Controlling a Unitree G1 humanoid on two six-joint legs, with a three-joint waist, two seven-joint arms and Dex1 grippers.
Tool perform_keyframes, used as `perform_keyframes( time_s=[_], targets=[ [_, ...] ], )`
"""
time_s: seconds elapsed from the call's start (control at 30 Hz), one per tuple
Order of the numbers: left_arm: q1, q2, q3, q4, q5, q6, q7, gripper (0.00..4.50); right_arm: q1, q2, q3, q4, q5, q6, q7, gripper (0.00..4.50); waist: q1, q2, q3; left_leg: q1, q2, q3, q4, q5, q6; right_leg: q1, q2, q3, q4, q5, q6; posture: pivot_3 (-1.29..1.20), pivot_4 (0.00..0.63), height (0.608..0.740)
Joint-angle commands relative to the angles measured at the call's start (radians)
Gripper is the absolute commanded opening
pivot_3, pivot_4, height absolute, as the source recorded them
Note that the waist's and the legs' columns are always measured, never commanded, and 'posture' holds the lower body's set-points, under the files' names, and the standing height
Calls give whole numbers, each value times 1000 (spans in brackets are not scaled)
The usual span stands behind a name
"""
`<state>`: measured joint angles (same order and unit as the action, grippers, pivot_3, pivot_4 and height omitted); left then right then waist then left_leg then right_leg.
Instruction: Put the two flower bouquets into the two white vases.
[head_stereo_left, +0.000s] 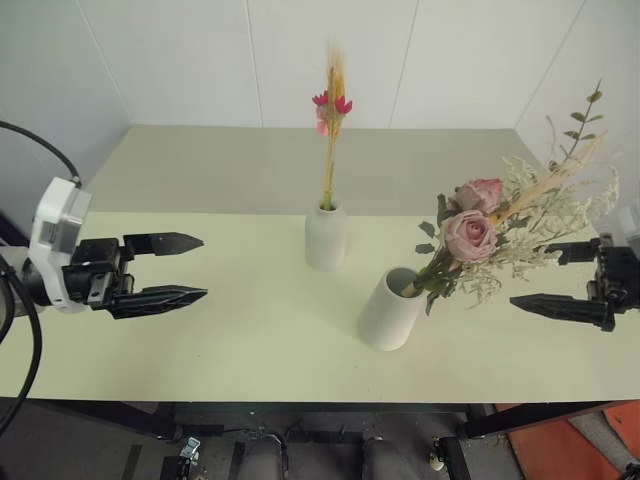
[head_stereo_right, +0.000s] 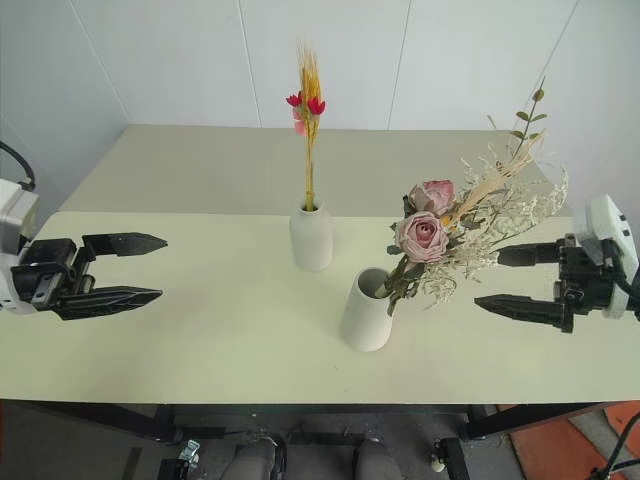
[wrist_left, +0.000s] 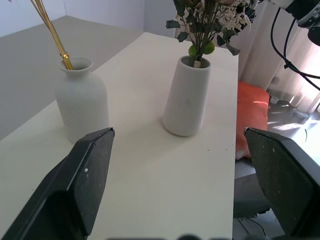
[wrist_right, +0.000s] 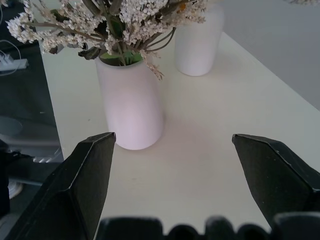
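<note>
A small bottle-shaped white vase (head_stereo_left: 326, 238) stands mid-table with the thin yellow-orange bouquet (head_stereo_left: 331, 120) upright in its neck, red-pink blossoms on top. To its right and nearer, the broader white vase (head_stereo_left: 389, 309) holds the bushy pink-rose bouquet (head_stereo_left: 490, 225), which leans to the right. My left gripper (head_stereo_left: 194, 268) hovers open at the left, well away from both vases, nothing between its fingers. My right gripper (head_stereo_left: 540, 274) is open at the right, just beside the bushy bouquet's pale sprigs, holding nothing.
The pale table (head_stereo_left: 250, 350) runs back to a white wall, with its front edge close to me. An orange object (head_stereo_left: 560, 445) lies on the floor at the lower right. Cables (wrist_left: 292, 42) hang beyond the table's right end.
</note>
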<state>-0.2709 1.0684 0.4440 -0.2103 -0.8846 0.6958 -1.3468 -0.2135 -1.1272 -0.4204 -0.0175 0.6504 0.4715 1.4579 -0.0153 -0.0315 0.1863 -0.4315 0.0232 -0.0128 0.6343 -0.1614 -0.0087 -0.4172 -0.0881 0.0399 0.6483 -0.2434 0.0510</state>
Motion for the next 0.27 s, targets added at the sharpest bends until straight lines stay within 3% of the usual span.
perform_keyframes(
  time_s=[0.03,0.27],
  targets=[
    [-19,14,26,-16,-17,-14,-11,4500,16,-3,-66,-35,27,0,0,4448,0,0,0,0,0,0,0,0,0,0,0,0,0,0,0,0,150,740],
    [-52,24,12,17,-15,-13,-36,4500,63,12,-103,-65,28,-15,-5,4448,0,0,0,1,2,1,0,0,0,0,2,1,0,0,0,0,150,740]
  ],
)
